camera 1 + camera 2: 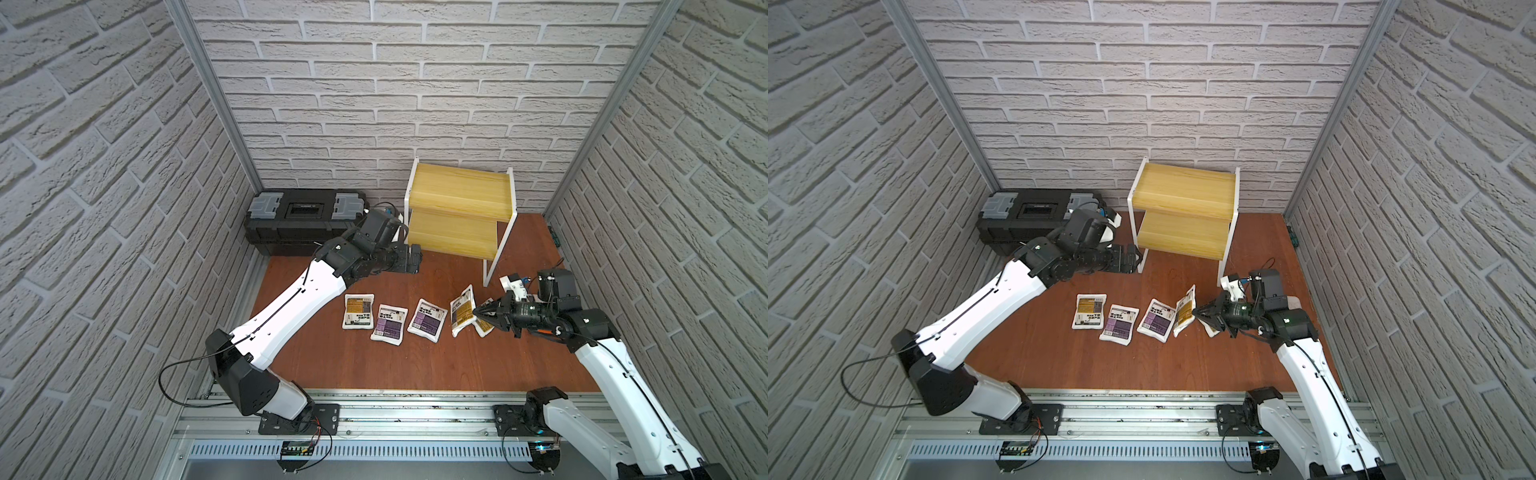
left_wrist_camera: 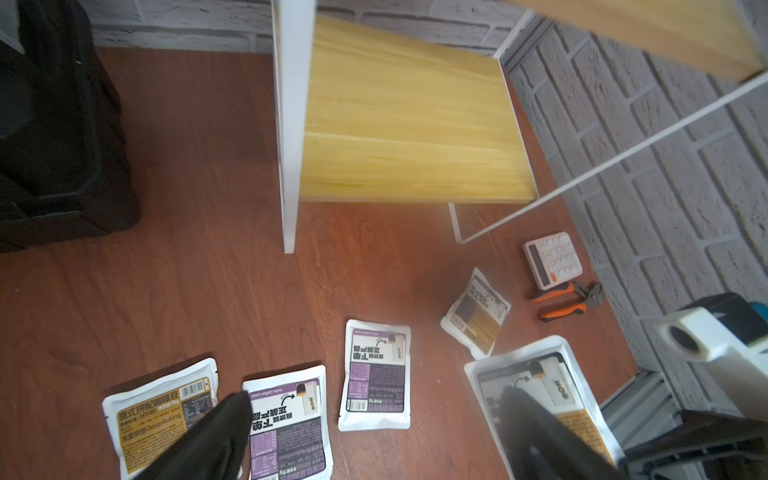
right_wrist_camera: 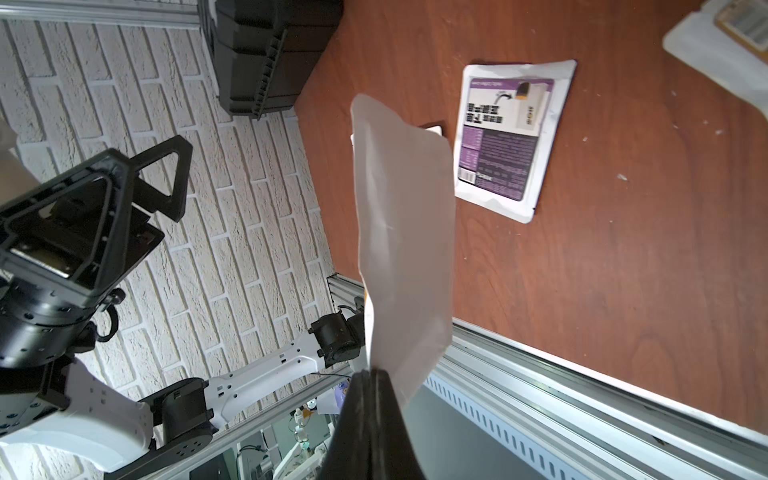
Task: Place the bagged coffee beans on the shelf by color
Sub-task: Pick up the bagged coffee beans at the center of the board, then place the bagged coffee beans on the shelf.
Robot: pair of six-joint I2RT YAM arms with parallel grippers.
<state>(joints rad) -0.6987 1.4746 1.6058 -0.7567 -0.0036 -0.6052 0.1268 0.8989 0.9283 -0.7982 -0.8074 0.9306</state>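
The right gripper (image 1: 478, 312) has its fingers pinched tight on the edge of a held yellow bag (image 1: 462, 309) of coffee beans. This bag is up off the table and stands on its side. It sticks out past the fingertips toward the left of the frame. In the right wrist view only its plain white back shows.

A second yellow bag (image 1: 484, 329) lies flat just under the right gripper, partly hidden by it.

The left gripper (image 1: 414, 260) has its fingers (image 2: 224, 432) spread wide, and they hold nothing. In both top views it hangs near the middle of the frame, just beside the front left leg of the shelf (image 1: 457, 208).

Three more bags lie in a row on the table, below the left gripper in the frame. From left to right they are a third yellow bag (image 1: 358, 311), a purple bag (image 1: 388, 323) and another purple bag (image 1: 428, 321).

The shelf has two yellow wooden steps and thin white legs. It stands at the back, right of the middle.

The table (image 1: 415, 365) is red-brown wood. A black toolbox (image 1: 305, 220) sits at the back left. The left wrist view shows a white calculator (image 2: 552, 259) and orange-handled pliers (image 2: 567, 299) near the wall. Grey brick walls (image 1: 374, 104) stand on three sides.
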